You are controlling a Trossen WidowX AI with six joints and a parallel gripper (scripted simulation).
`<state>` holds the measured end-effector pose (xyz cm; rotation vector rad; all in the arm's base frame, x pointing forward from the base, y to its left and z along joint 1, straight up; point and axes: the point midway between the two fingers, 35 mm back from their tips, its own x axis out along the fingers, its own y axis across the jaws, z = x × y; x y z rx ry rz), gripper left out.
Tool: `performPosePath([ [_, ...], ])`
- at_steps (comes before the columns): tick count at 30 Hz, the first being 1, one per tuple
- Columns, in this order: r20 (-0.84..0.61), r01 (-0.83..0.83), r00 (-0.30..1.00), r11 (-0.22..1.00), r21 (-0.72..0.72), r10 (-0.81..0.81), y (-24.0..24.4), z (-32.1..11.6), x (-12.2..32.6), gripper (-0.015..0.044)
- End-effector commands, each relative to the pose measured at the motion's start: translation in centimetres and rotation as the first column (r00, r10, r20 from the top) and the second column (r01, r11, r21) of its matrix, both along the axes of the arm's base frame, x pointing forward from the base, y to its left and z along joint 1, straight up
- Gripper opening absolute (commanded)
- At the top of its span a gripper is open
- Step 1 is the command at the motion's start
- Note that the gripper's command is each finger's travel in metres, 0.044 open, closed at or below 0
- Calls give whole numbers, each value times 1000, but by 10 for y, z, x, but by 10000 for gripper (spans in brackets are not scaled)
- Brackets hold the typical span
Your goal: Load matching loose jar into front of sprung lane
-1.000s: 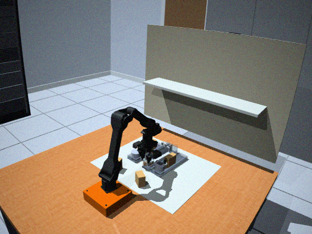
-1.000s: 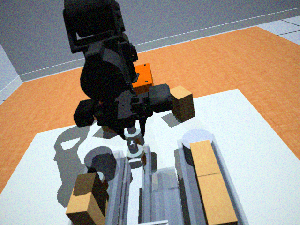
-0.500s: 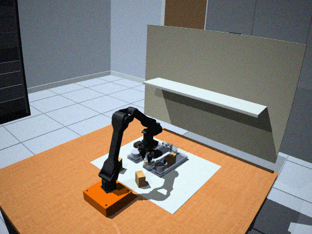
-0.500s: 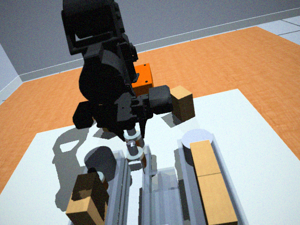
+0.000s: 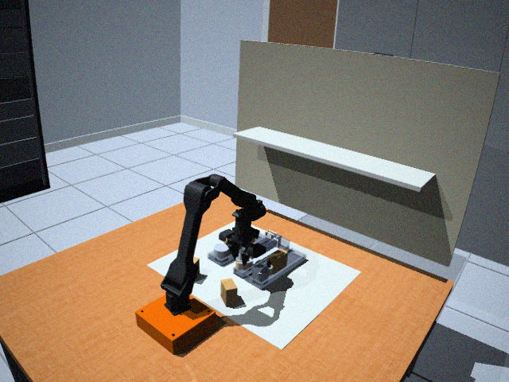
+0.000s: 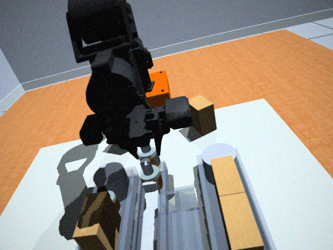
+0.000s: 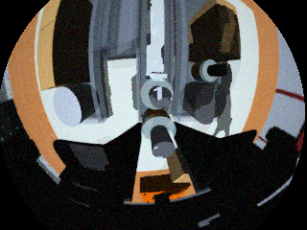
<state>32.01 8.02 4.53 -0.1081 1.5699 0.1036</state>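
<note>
On the pale mat (image 5: 320, 283) (image 6: 271, 150) (image 7: 124, 72), my gripper (image 5: 245, 261) (image 6: 147, 154) (image 7: 156, 126) grips a dark-capped, pale-collared jar (image 6: 145, 151) (image 7: 160, 134); clear lane walls (image 6: 164, 183) (image 7: 178, 62) rise just ahead (narrow between).

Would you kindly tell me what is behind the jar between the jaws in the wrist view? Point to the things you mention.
Behind the front jar (image 6: 148, 154) (image 7: 161, 127) is another jar (image 6: 149, 177) (image 7: 147, 97), marked 1 on top. The front jar covers its lower near side.

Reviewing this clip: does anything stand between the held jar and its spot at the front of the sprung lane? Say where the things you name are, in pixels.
Yes: the jar marked 1 (image 6: 149, 172) (image 7: 156, 93) stands at the lane's front end, directly ahead of the jar (image 6: 146, 151) (image 7: 160, 131) in the gripper (image 6: 147, 155) (image 7: 156, 126).
</note>
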Motion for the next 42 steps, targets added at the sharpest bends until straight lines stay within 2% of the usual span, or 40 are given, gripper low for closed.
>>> performPosePath([
  [1, 39, -4, 999, 1000, 11, 3, 2, 7, 12, 0],
  [42, 39, -4, 999, 1000, 11, 3, 3, 8, 17, 0],
])
